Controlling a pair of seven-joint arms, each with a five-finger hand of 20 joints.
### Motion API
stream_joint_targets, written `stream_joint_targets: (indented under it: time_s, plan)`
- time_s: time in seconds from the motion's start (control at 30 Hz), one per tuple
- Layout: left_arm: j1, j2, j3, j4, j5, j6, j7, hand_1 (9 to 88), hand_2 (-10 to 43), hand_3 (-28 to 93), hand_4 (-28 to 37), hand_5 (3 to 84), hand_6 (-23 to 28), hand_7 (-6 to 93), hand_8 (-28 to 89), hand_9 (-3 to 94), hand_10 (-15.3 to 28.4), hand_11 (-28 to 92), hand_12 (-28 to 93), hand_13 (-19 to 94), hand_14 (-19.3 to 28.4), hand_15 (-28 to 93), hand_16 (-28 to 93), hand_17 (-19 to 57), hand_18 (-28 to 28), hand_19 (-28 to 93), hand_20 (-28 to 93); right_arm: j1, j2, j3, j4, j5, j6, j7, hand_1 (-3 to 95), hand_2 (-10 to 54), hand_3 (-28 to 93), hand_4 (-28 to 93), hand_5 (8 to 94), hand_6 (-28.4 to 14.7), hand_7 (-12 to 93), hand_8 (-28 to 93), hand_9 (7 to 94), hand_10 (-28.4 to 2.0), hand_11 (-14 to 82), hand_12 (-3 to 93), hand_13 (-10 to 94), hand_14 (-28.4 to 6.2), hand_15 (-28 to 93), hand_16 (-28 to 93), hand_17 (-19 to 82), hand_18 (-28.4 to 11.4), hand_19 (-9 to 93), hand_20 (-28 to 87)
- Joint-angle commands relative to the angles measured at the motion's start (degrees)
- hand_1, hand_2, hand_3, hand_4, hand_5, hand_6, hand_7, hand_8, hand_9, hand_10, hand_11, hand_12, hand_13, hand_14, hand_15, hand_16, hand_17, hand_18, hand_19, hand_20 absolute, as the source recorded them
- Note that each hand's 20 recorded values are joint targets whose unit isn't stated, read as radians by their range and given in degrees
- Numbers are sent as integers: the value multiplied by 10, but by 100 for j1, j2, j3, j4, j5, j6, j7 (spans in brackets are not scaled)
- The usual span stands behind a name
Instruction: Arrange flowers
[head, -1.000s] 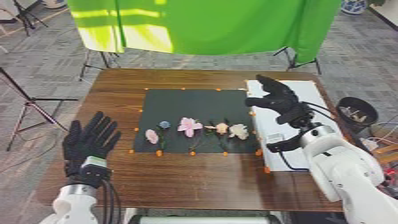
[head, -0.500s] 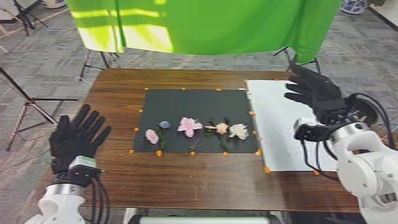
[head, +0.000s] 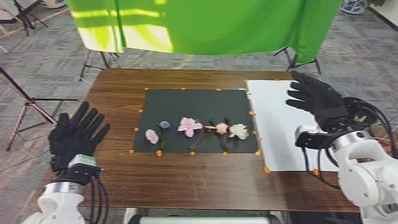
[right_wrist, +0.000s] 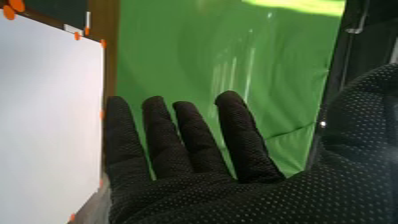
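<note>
Five flowers (head: 188, 126) lay in a row on the near half of the black mat (head: 182, 102) on the tabletop (head: 200, 182). The right hand (head: 327, 102) was released, fingers extended, to the mat's right, past a white sheet (head: 280, 150). The left hand (head: 73, 142), also released, was left of the mat.

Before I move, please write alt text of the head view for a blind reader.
Five flowers lie side by side on a dark mat on a brown table. The robot's open right hand is over the right side of a white sheet; its open left hand is at the table's left edge.
</note>
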Motion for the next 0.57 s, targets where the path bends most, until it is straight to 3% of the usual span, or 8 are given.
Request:
stream_joint_targets:
  time_s: [0.03, 0.13, 0.37, 0.57]
  plan:
    - [144, 46, -249, -25, 3, -16, 159, 210, 143, 691, -283, 342, 74, 54, -62, 239, 138, 134, 82, 151, 127, 195, -50, -66, 134, 288, 87, -46, -86, -77, -26, -84, -155, 83, 59, 74, 769, -282, 346, -31, 60, -80, 312, -147, 15, 110, 262, -146, 43, 232, 113, -184, 254, 193]
    - [166, 94, -332, -27, 9, -41, 180, 210, 143, 691, -283, 344, 74, 52, -62, 240, 139, 136, 82, 154, 126, 196, -51, -66, 136, 289, 88, -41, -106, -120, -35, -210, -102, 0, 61, 73, 772, -281, 347, -31, 62, -81, 312, -147, 15, 110, 262, -146, 43, 231, 114, -184, 253, 192]
    - [149, 49, -534, 15, 15, -45, 204, 213, 142, 689, -283, 349, 77, 50, -61, 244, 141, 138, 82, 160, 128, 197, -51, -66, 136, 290, 87, -56, -165, -125, -37, -186, -8, 32, 65, 73, 776, -280, 352, -30, 69, -83, 313, -146, 16, 110, 262, -145, 45, 227, 114, -184, 253, 192]
    - [181, -26, -647, 26, 50, -85, 107, 213, 142, 689, -283, 353, 79, 51, -60, 247, 142, 140, 83, 163, 131, 199, -50, -66, 138, 291, 88, 57, -74, -274, 29, -173, -112, 63, 68, 74, 778, -279, 359, -32, 72, -84, 314, -146, 16, 110, 264, -145, 47, 226, 114, -184, 253, 191]
